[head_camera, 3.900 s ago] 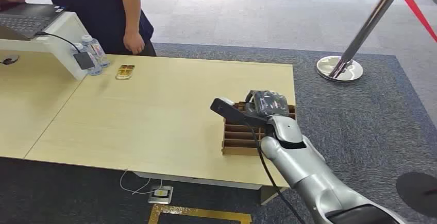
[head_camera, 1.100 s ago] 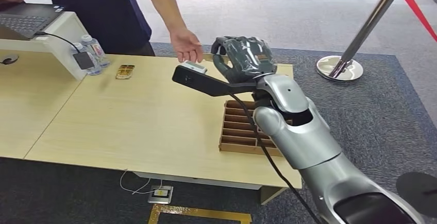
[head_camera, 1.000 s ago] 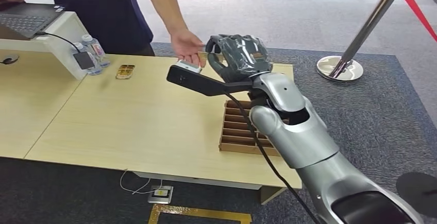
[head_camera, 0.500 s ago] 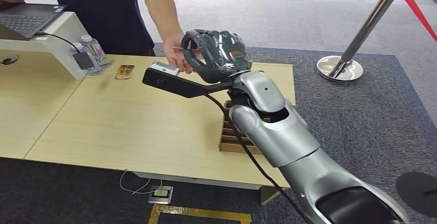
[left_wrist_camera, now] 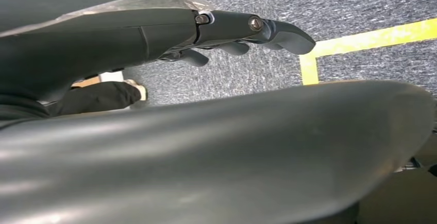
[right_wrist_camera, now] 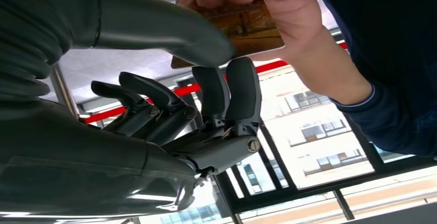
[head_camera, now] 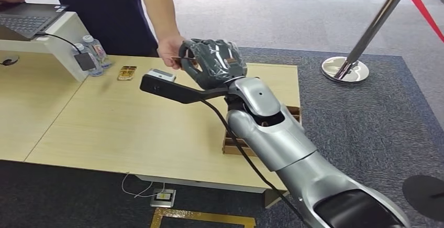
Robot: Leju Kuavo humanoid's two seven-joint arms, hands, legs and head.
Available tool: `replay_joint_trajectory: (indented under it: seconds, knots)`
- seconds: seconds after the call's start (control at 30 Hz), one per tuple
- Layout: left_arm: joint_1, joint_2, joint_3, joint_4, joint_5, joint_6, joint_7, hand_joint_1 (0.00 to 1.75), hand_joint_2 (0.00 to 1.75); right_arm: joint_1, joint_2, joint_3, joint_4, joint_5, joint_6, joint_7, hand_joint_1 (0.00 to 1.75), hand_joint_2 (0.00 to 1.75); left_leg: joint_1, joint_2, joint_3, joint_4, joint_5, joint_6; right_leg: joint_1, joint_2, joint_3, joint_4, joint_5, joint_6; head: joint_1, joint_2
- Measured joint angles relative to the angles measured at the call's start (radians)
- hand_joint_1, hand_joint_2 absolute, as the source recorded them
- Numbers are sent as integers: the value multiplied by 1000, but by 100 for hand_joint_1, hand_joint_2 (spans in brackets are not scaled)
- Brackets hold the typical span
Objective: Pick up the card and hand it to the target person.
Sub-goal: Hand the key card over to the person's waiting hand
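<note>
In the head view my right hand (head_camera: pixel 209 65) is raised over the wooden table (head_camera: pixel 104 128), reaching toward a person in dark blue. It pinches a brown-gold card (head_camera: pixel 184 59) between thumb and fingers. In the right wrist view the card (right_wrist_camera: pixel 242 28) lies between my thumb (right_wrist_camera: pixel 170 28) and my fingers (right_wrist_camera: pixel 227 90). The person's hand (right_wrist_camera: pixel 278 13) grips the card's other edge. In the head view that person's hand (head_camera: pixel 168 50) meets mine. My left hand (left_wrist_camera: pixel 154 33) hangs over grey carpet, fingers stretched out, holding nothing.
A slotted cardboard box (head_camera: pixel 230 143) sits on the table under my right forearm. Another card (head_camera: pixel 127 73) lies near two water bottles (head_camera: pixel 97 52) and a laptop (head_camera: pixel 26 18) at the far left. A chrome stanchion (head_camera: pixel 345 69) with red belts stands at the back right.
My right hand rose from the cardboard box and swung left with the card toward the person. The person's hand came forward and now grips the card's edge.
</note>
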Motion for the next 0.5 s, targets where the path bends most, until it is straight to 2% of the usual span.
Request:
replay_joint_trajectory:
  seconds: [0.1, 0.13, 0.5]
  knots:
    - [0, 0, 0, 0, 0, 0, 0, 0, 0, 0, 0, 0, 8, 0, -3, 3, 27, 175, 0, 0, 0, 0, 0, 0, 0, 0, 0, 0, 0, 0, 0, 0]
    - [0, 0, 0, 0, 0, 0, 0, 0, 0, 0, 0, -1, 10, 0, -3, 6, 0, 175, 0, 0, 0, 0, 0, 0, 0, 0, 0, 0, 0, 0, 0, 0]
    - [0, 0, 0, 0, -12, -4, 2, 0, 0, 0, -6, -17, -8, -30, 9, 26, 0, 175, 0, 0, 0, 0, 0, 0, 0, 0, 0, 0, 0, 0, 0, 0]
